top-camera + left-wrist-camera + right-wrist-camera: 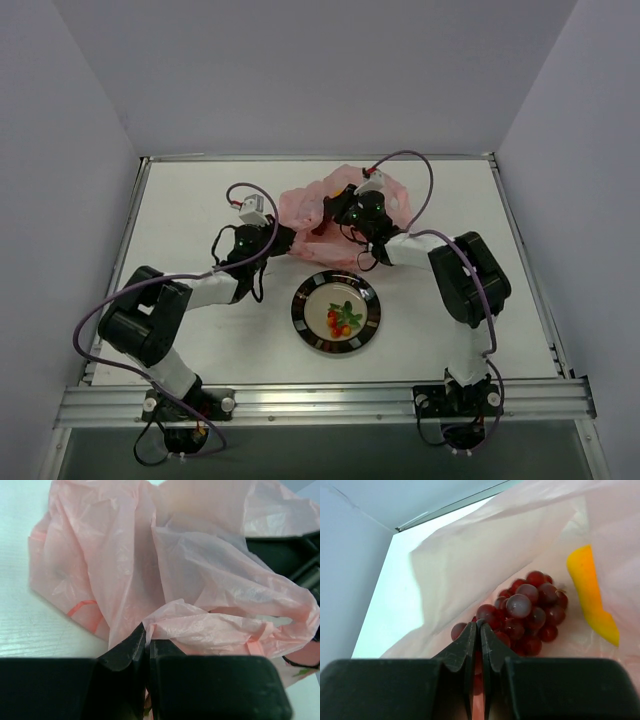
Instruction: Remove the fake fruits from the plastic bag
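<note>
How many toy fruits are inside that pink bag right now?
2. In the right wrist view, the grapes lie mid-bag, and a yellow fruit lies to their right. The bag's folds may hide more.

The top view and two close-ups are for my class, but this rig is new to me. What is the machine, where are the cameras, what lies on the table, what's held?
Two robot arms are bolted at a table's edge. One camera looks down from above; one sits on each wrist. On the table lie a pink plastic bag and a plate of small red-orange fruits. The left gripper pinches a bag fold. The right gripper, closed, is inside the bag beside a grape bunch and a yellow fruit; its grip is unclear.
</note>
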{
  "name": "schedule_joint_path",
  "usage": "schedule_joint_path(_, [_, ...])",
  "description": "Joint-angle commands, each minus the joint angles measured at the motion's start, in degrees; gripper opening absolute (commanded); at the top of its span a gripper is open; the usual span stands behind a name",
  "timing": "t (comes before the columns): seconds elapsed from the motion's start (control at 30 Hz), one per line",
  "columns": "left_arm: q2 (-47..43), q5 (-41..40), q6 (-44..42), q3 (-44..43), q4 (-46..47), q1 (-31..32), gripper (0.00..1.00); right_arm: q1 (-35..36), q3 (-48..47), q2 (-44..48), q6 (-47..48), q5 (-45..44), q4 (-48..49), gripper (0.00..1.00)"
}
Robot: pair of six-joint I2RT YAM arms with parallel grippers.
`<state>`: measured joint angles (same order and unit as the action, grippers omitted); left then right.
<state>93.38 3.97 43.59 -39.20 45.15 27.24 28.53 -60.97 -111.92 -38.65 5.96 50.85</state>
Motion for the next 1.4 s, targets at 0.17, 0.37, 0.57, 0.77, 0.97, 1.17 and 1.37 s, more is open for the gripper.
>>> schedule_joint_path(0.17, [-4.9,-5.3,-2.0,-3.8,-4.3,-0.4,0.02,0.1,5.2,13.7,3.6,0.9,-5.4,0.0])
schedule_joint_path(0.37, [-4.1,-5.9,-2.4,-5.7,-5.7,-0.4,0.02,0.1,5.6,21.1,3.1,5.5,-9.6,0.0])
schedule_joint_path(0.57, [-2.8,-5.5,-2.5,-6.4,-6.2,-0.1,0.02,0.2,4.6,27.7,4.2,6.7,-12.5,0.0])
schedule_joint_path(0.77, [-2.3,-4.8,-2.5,-6.9,-5.7,-0.1,0.02,0.1,3.9,32.0,4.6,6.7,-14.3,0.0])
schedule_joint_path(0.97, [-2.2,-4.8,-1.9,-8.4,-5.9,-0.3,0.02,0.6,3.1,36.3,4.1,10.1,-16.2,0.0])
schedule_joint_path(1.17, [-0.4,-4.0,-1.4,-11.9,-5.6,-0.4,0.02,3.1,3.9,42.9,7.0,11.6,-23.2,0.0])
schedule_joint_path(1.37, [1.0,-4.0,-1.1,-11.7,-4.5,-0.4,0.02,10.6,9.1,50.1,9.2,7.8,-30.2,0.0])
